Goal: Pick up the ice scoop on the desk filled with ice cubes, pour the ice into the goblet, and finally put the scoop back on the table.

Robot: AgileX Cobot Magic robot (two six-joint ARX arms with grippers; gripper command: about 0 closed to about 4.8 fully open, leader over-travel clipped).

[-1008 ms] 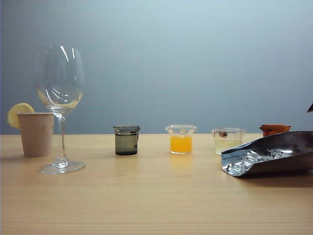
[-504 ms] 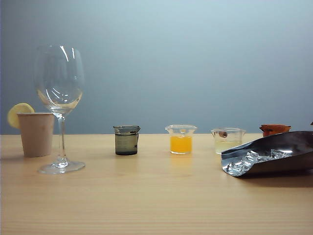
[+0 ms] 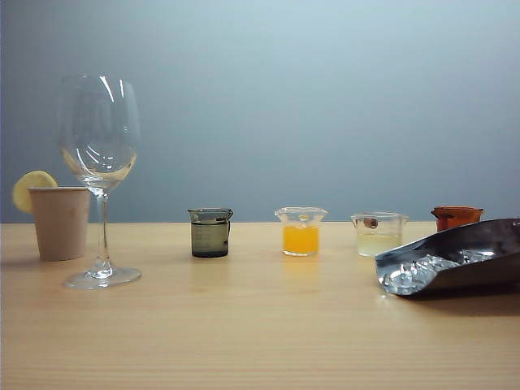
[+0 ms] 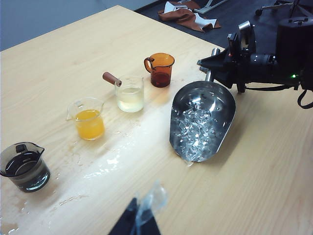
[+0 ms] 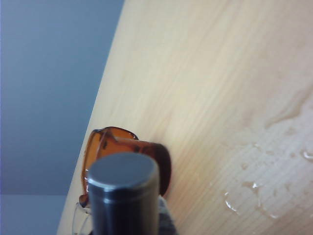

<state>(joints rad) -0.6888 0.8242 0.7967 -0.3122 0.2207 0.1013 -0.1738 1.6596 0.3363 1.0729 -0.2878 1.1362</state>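
The ice scoop, shiny silver, lies on the desk at the far right, with ice cubes heaped at its open front. In the left wrist view my right gripper is closed round the handle behind the scoop's bowl, which holds the ice cubes. The right wrist view shows the handle's round end at the bottom; no fingers show there. The goblet stands empty at the far left. My left gripper hovers shut over bare wood, short of the scoop.
A paper cup with a lemon slice stands beside the goblet. A row of small beakers runs along the back: dark, orange juice, pale liquid, amber. Water spots wet the wood near them.
The scoop has slid a little to the right on the desk. A dark bit of arm at the right edge has left the exterior view.
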